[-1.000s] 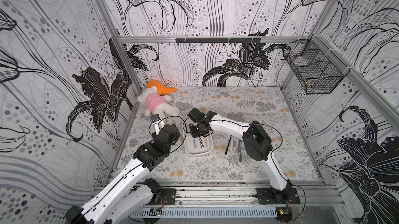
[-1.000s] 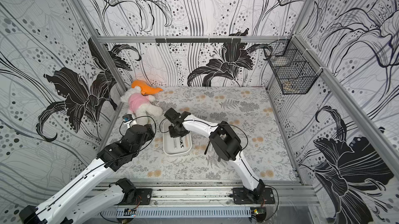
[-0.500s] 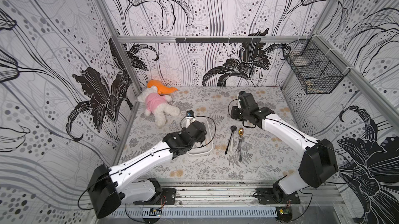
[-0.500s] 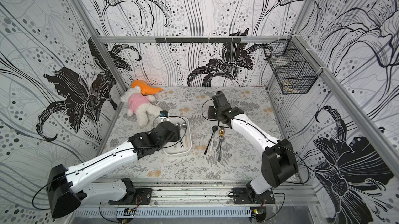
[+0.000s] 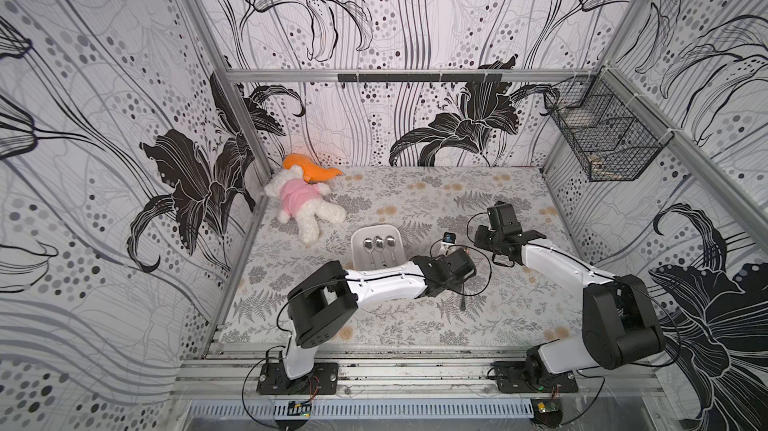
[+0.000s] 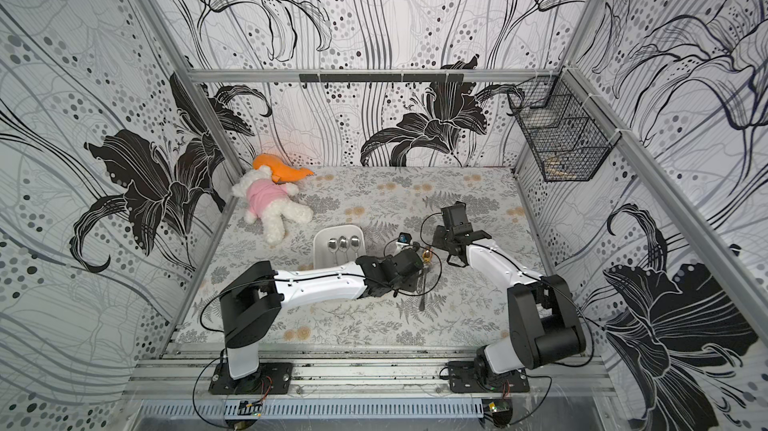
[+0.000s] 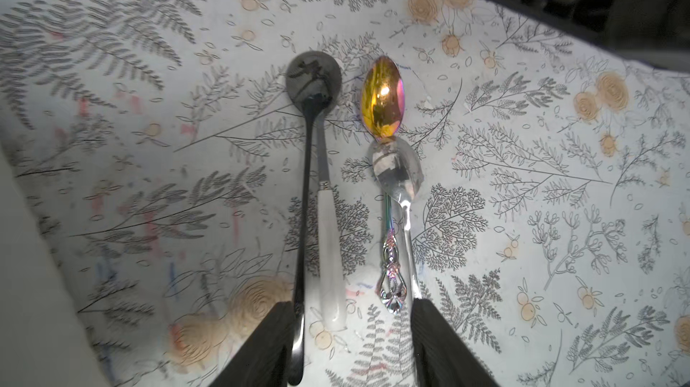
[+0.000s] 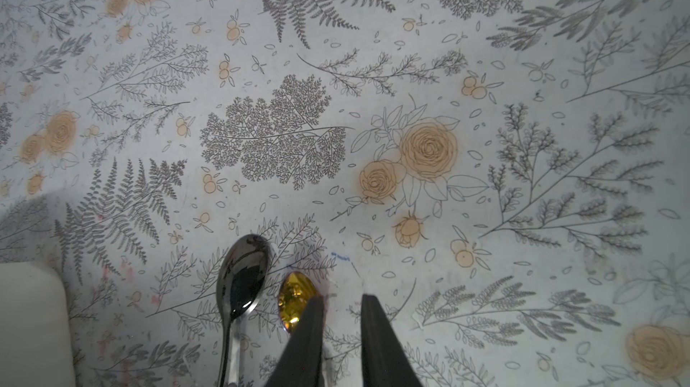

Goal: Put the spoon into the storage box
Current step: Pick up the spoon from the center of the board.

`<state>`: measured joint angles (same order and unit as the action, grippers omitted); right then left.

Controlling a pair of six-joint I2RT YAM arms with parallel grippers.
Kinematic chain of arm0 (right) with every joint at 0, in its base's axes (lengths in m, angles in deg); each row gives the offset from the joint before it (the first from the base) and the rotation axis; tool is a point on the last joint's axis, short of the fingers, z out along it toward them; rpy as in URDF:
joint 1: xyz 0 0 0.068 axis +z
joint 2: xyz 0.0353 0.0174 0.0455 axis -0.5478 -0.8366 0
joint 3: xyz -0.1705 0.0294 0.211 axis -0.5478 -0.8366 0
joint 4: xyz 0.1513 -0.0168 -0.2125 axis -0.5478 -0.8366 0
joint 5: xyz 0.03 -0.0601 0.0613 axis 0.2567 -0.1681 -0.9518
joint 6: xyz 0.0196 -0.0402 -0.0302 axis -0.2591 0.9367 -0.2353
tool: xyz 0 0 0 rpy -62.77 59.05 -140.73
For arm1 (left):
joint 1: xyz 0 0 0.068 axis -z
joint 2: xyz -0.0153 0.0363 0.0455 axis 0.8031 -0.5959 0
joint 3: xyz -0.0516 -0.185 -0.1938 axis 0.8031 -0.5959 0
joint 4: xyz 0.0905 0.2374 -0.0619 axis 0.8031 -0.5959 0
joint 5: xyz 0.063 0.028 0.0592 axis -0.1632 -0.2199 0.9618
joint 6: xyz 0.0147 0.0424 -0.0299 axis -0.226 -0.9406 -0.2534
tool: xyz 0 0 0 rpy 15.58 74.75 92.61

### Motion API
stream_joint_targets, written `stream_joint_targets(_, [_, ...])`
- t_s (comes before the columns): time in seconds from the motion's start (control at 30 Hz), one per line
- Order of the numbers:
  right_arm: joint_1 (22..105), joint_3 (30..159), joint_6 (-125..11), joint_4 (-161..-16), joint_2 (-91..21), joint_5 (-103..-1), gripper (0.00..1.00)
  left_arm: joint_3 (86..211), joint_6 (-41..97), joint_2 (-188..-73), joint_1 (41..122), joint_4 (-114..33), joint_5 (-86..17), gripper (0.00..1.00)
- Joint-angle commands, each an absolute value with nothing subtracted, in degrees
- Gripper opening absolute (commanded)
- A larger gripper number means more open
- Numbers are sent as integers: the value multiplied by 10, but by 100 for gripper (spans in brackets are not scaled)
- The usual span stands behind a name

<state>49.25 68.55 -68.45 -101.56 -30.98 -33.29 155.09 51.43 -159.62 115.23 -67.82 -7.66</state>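
My left jaws stand open low over the tabletop [image 7: 522, 179], fingers [image 7: 272, 344] either side of the loose handles: black spoon [image 7: 313, 79], white handle [image 7: 330, 254], gold spoon [image 7: 381, 97], silver spoon [image 7: 397, 168], side by side, nothing clamped. My right jaws show a narrow gap and hold nothing, one finger [image 8: 302, 340] just beside the gold bowl. In both top views the storage box [image 5: 376, 226] [image 6: 338, 227] sits mid-frame, left of those spoons, three spoons [image 5: 379, 244] inside.

Left gripper [image 7: 351, 303] parted wide, right gripper [image 8: 342, 296] narrowly (both low).
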Motion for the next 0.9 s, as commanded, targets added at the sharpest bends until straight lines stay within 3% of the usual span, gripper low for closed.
stream_joint_targets(0.0, [489, 669, -694, -991, -297, -323, 23, 1592, 522, -1633, 1154, -678, -86, 52])
stream_joint_targets(0.23, [481, 659, -697, -984, -297, -328, 22, 1641, 522, -1698, 1154, -721, -66, 44])
stream_joint_targets(0.77, [479, 664, -698, -983, -314, -347, 23, 1623, 526, -1686, 1155, -732, -28, 43])
stream_joint_targets(0.87, [480, 666, -697, -984, -316, -348, 22, 1631, 525, -1701, 1156, -738, -36, 39])
